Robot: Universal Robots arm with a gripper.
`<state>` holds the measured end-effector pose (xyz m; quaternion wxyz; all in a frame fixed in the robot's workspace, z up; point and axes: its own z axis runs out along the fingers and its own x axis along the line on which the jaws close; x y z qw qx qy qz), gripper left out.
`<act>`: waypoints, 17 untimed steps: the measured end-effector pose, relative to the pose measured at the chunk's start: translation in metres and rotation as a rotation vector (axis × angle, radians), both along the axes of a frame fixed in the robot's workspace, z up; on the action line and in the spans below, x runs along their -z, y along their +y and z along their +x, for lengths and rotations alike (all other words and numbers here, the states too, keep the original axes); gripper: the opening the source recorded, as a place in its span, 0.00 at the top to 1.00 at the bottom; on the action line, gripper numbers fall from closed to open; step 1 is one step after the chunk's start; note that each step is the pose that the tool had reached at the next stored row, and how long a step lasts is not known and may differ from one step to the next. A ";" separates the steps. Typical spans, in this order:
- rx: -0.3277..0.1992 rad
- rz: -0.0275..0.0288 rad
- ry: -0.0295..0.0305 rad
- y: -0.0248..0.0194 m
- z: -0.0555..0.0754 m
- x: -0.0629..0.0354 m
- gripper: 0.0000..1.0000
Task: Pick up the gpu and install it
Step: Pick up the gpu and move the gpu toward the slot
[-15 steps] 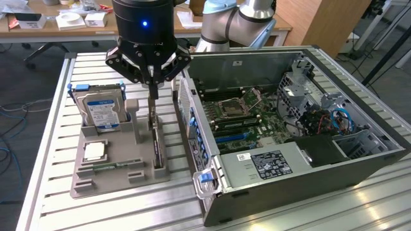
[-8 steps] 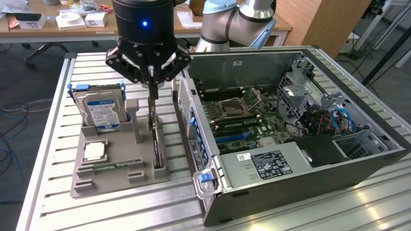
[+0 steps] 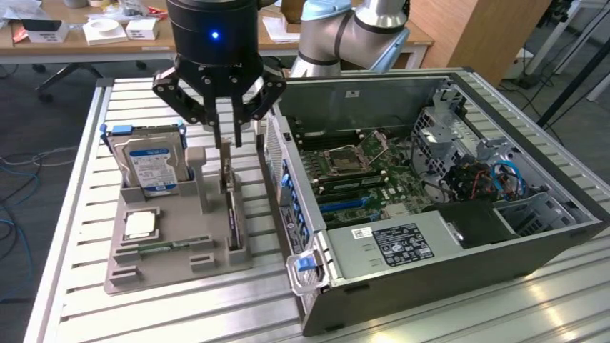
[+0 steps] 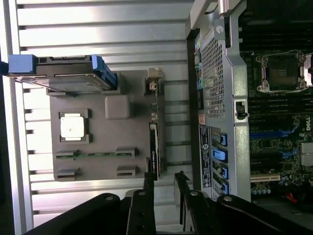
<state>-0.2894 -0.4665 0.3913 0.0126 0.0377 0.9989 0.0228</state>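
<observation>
Black and thin, the gpu (image 3: pixel 231 211) stands on edge in a slot of the grey holder (image 3: pixel 143 268) on the slatted table (image 3: pixel 81 214), between the hard drive (image 3: pixel 151 168) and the open computer case (image 3: pixel 448 282). The exterior view gives the height: the gripper (image 3: pixel 239 143) hangs just above one end of the card, partly open and gripping nothing. The wrist view looks down the card's top edge to the fingertips (image 4: pixel 148 186), with a clear gap between them.
</observation>
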 end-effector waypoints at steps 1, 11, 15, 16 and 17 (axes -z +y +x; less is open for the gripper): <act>0.000 0.0000 0.0000 -0.0001 0.000 0.0000 0.71; 0.000 0.0000 -0.0001 -0.0003 0.000 0.0032 0.47; 0.000 0.0000 0.0000 -0.0002 0.000 0.0104 0.47; 0.000 0.0001 -0.0001 -0.0002 0.000 0.0124 0.47; 0.000 0.0001 -0.0001 -0.0002 0.000 0.0141 0.47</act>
